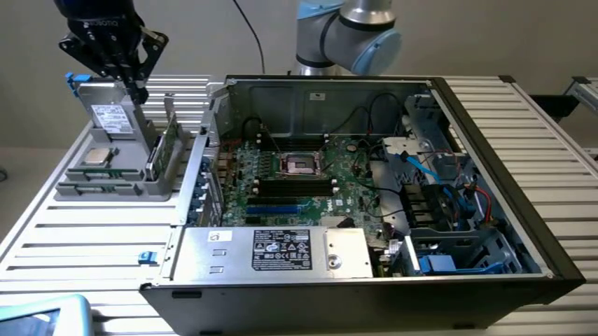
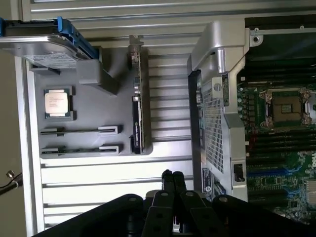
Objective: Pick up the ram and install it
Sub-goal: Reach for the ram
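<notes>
The claw (image 2: 173, 176) is clenched on nothing and is held above the grey holder (image 1: 112, 192) on the counter (image 1: 84, 238), at the exterior view's left of the open computer case (image 1: 514, 178). The ram (image 2: 81, 149) is seated edge-up in that holder, near the processor (image 2: 58, 103). The motherboard slots (image 1: 296, 185) are judged empty. Pickup and installation are both left to do.

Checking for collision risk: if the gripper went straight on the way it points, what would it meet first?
Likely the slatted table just beside the grey parts holder, below the shut gripper; depth is unclear.
</notes>
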Controlling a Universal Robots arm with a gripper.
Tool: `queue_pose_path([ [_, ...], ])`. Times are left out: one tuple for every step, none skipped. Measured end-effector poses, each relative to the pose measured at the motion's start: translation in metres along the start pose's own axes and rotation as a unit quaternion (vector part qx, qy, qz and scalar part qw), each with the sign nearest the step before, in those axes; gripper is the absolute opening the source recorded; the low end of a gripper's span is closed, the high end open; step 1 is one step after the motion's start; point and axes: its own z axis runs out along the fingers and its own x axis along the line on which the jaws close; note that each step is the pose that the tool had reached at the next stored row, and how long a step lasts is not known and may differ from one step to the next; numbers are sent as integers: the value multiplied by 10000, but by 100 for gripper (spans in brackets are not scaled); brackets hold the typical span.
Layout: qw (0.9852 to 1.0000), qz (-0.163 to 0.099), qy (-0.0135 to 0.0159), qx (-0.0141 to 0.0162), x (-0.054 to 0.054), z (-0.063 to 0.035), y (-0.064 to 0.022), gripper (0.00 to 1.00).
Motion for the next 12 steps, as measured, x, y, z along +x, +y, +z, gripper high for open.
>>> queue_pose_path([
  [10000,0,0,0,45,-1,-3,11],
  [10000,0,0,0,90,-2,-6,11],
  [10000,0,0,1,136,-3,-9,11],
  [10000,0,0,0,181,-4,-13,11],
  [10000,0,0,0,228,-5,-16,11],
  [10000,1,0,0,273,-6,-19,11],
  [10000,0,0,0,318,-6,-22,11],
  [10000,0,0,1,361,-7,-24,11],
  [10000,0,0,1,403,-8,-26,11],
  [10000,0,0,1,446,-9,-29,11],
  [10000,0,0,1,493,-9,-32,11],
  [10000,0,1,2,532,-10,-33,11],
])
